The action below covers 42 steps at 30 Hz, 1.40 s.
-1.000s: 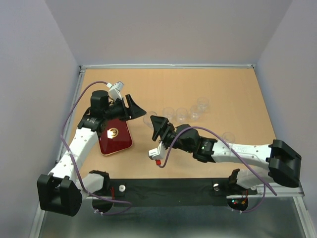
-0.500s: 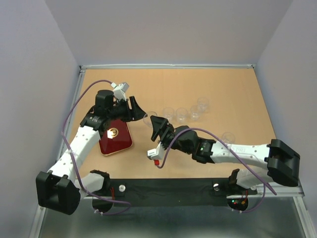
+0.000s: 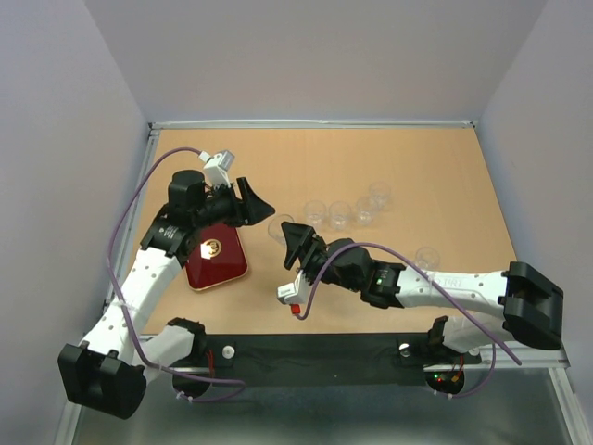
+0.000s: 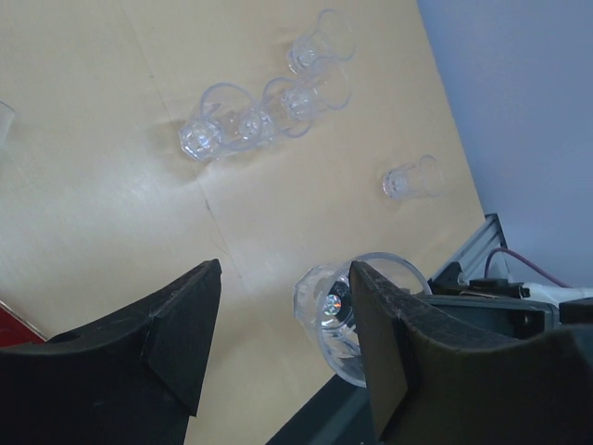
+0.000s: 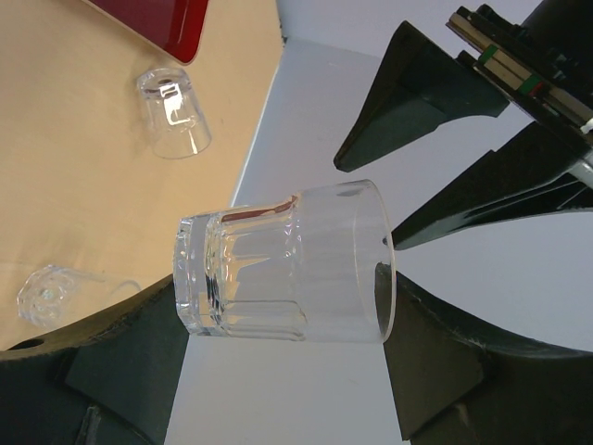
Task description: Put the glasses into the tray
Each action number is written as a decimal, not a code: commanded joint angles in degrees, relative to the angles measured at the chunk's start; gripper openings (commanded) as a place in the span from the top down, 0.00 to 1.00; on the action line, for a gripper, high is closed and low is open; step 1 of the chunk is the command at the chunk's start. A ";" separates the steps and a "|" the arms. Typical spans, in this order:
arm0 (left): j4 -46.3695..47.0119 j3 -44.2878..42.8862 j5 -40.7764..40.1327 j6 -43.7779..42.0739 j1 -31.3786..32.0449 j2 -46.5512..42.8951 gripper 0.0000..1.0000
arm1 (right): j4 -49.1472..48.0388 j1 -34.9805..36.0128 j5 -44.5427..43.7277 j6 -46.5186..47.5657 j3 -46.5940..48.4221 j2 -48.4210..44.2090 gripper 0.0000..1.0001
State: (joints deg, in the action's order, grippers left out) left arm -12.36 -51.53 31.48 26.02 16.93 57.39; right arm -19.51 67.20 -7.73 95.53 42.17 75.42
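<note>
My right gripper (image 3: 295, 241) is shut on a clear glass (image 5: 283, 273), held off the table with its open rim toward my left gripper. My left gripper (image 3: 252, 198) is open and empty, above the table just right of the dark red tray (image 3: 225, 270). In the left wrist view the held glass (image 4: 338, 311) sits just past the left gripper (image 4: 285, 269), partly behind one finger (image 4: 389, 343). Another glass (image 3: 281, 225) is on the table just behind the tray, under the left arm; it also shows in the right wrist view (image 5: 173, 113).
Several more glasses stand in a loose row behind the right arm (image 3: 340, 215), with one further back (image 3: 380, 195) and one beside the right forearm (image 3: 426, 257). The left arm hangs over part of the tray. Grey walls close in the table.
My left gripper swung a little toward the right gripper, then drew back slightly. My right gripper kept its glass and hardly moved.
</note>
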 commanded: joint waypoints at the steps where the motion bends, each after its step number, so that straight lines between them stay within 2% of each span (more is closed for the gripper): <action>1: 1.90 -2.44 5.58 -2.19 0.30 -1.66 0.32 | -1.06 0.48 -0.80 -0.16 -0.60 -1.59 0.41; 6: -0.91 -1.91 9.99 -6.68 0.30 -0.79 0.33 | -1.59 0.48 -0.71 0.10 -0.07 -1.15 0.41; 10: -2.58 -1.65 11.75 -9.75 0.39 0.01 0.39 | -1.85 0.48 -0.89 0.19 0.19 -0.71 0.41; 15: -4.51 -2.61 8.60 -11.34 1.09 0.80 0.41 | -1.94 0.48 -0.80 0.28 0.19 -0.71 0.41; 20: -4.60 -3.93 6.05 -11.69 3.28 2.73 0.50 | -2.29 0.65 -0.80 0.10 0.37 -0.10 0.41; 24: -4.86 -5.25 3.68 -11.78 6.01 3.96 0.60 | -2.64 0.65 -1.06 -0.16 0.72 0.61 0.41; 25: -5.04 -5.51 2.98 -11.87 6.53 3.96 0.69 | -2.55 0.65 -0.89 -0.16 0.63 0.61 0.41; 26: -5.30 -5.95 2.01 -11.87 6.63 4.22 0.73 | -2.55 0.74 -0.97 -0.25 0.46 0.61 0.41; 27: -5.31 -6.04 1.57 -11.96 6.71 4.23 0.85 | -2.55 0.65 -0.71 -0.34 0.37 0.61 0.41; 29: -5.57 -6.39 1.47 -12.13 6.80 4.49 0.98 | -2.64 0.83 -0.62 -0.25 0.02 0.70 0.41; 30: -5.57 -6.39 1.47 -12.22 6.80 4.49 1.00 | -3.08 0.83 -0.71 -0.34 0.01 0.78 0.41; 32: -6.01 -6.39 1.13 -12.40 6.98 4.58 1.00 | -3.26 0.83 -0.80 -0.34 0.01 1.05 0.38; 35: -6.54 -5.96 -0.45 -12.40 7.07 3.70 1.00 | -3.78 0.83 -1.59 -0.78 0.54 1.83 0.17; 36: -6.54 -5.69 -1.16 -12.22 7.07 3.35 1.00 | -4.13 0.83 -2.03 -0.87 0.54 1.93 0.07; 37: -6.54 -5.52 -1.60 -12.22 7.07 3.00 1.00 | -4.31 0.92 -2.12 -0.95 0.63 1.93 0.03; 38: -6.36 -5.08 -2.91 -11.79 7.07 2.39 1.00 | -4.22 0.83 -2.20 -1.30 0.63 1.84 0.00; 42: -5.66 -3.50 -5.81 -10.73 6.98 0.54 1.00 | -4.14 0.92 -2.82 -2.27 0.19 0.61 0.00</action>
State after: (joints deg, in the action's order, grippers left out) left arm -20.01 -55.00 28.56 14.39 23.79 61.45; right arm -20.27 67.57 -9.21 94.41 42.17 77.19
